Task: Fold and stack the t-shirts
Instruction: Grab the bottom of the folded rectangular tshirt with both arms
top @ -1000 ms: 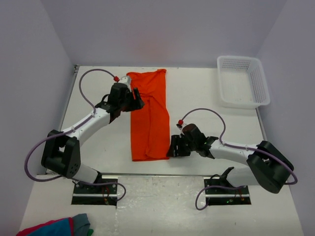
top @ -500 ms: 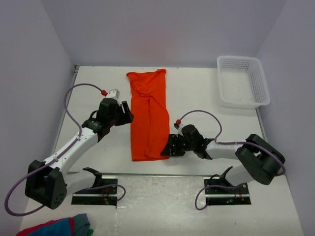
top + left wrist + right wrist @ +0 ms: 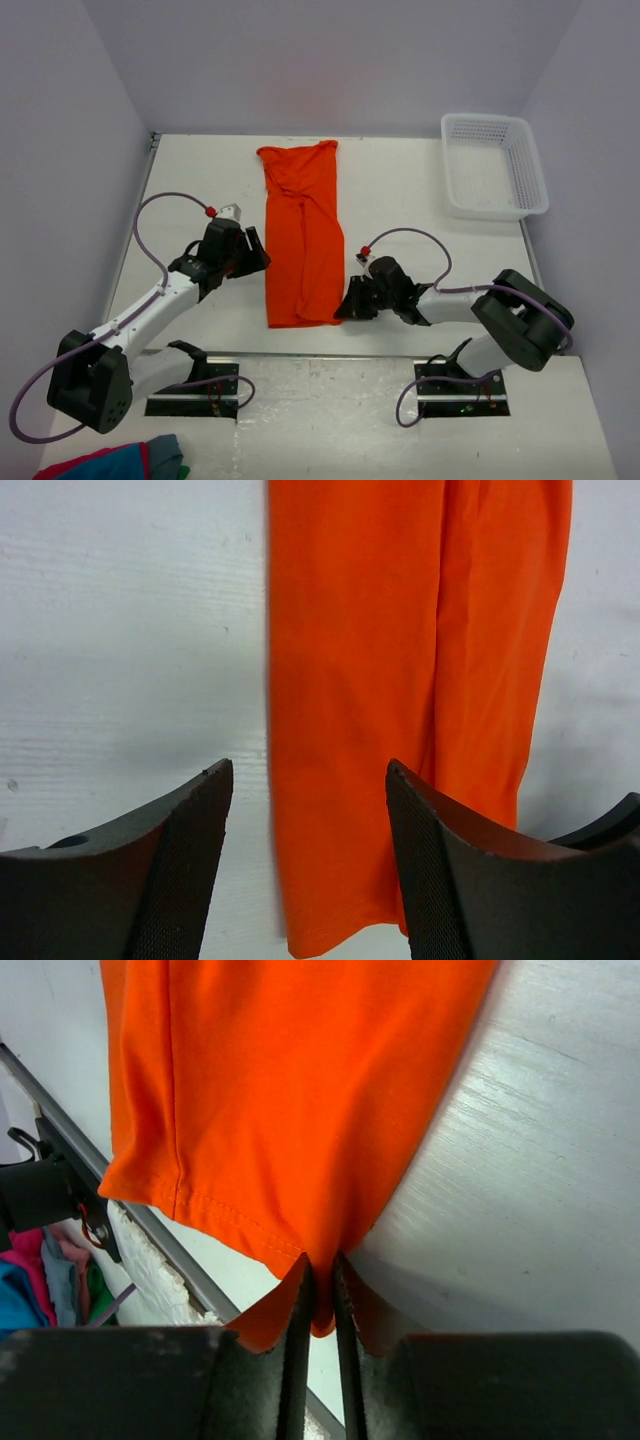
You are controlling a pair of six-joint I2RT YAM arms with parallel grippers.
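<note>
A bright orange t-shirt (image 3: 302, 232) lies on the white table, folded into a long narrow strip running from the back to near the front edge. My right gripper (image 3: 345, 306) is shut on the strip's near right corner, and the right wrist view shows the hem (image 3: 322, 1305) pinched between its fingers (image 3: 298, 1305). My left gripper (image 3: 262, 252) hangs open at the strip's left edge, about halfway along. In the left wrist view the orange cloth (image 3: 350, 710) lies between and beyond its two black fingers (image 3: 190, 830), which do not touch it.
A white mesh basket (image 3: 492, 166) stands at the back right corner. A red, blue and grey cloth bundle (image 3: 115, 462) lies below the table's near edge at the left. The front rail (image 3: 160, 1230) runs close in front of the pinched corner.
The right gripper slid onto the shirt's near right corner and shut on it. The left arm pulled back from the upper part of the strip to its left edge at mid-length, still open.
</note>
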